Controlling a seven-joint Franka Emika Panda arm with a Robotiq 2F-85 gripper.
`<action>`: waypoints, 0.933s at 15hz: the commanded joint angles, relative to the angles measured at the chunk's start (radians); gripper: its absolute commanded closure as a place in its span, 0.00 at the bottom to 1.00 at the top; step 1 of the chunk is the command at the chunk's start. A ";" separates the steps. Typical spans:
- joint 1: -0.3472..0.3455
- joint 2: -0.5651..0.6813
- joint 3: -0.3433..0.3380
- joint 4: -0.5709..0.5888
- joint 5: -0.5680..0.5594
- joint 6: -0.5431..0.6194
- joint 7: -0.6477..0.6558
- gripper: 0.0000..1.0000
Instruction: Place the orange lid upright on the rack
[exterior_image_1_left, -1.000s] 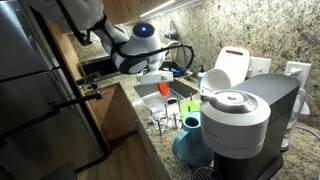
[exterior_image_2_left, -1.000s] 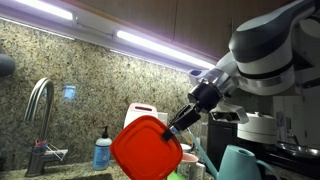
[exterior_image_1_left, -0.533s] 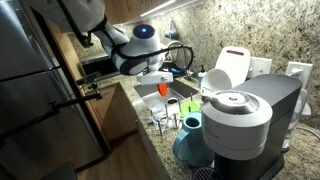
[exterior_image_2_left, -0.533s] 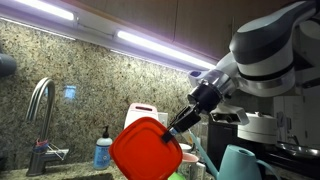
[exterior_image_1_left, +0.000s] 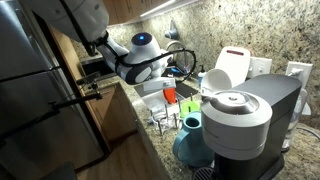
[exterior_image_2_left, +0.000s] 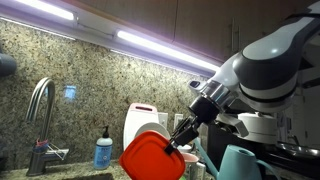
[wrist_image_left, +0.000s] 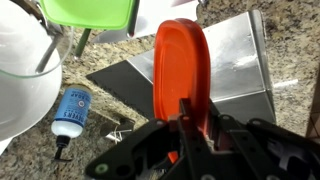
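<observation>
My gripper is shut on the upper edge of the orange lid and holds it edge-on and upright in the air. In both exterior views the lid hangs at the end of the arm, over the counter beside the sink. The gripper grips it at its upper right corner. The rack of thin dark wires stands on the counter below and in front of the lid. Two of its wires show at the upper left of the wrist view.
A green lid sits at the rack. A white plate and a blue soap bottle lie left of the lid. The steel sink, a faucet, a big grey appliance lid and a white board stand around.
The arm has swung down and sideways. The orange lid, still gripped, now sits lower and closer to the rack than a second ago.
</observation>
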 joint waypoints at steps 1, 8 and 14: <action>-0.009 -0.004 0.000 -0.018 -0.041 0.023 0.099 0.96; 0.007 -0.009 -0.067 -0.032 -0.073 0.036 0.242 0.96; 0.022 -0.019 -0.164 -0.054 -0.142 0.059 0.340 0.96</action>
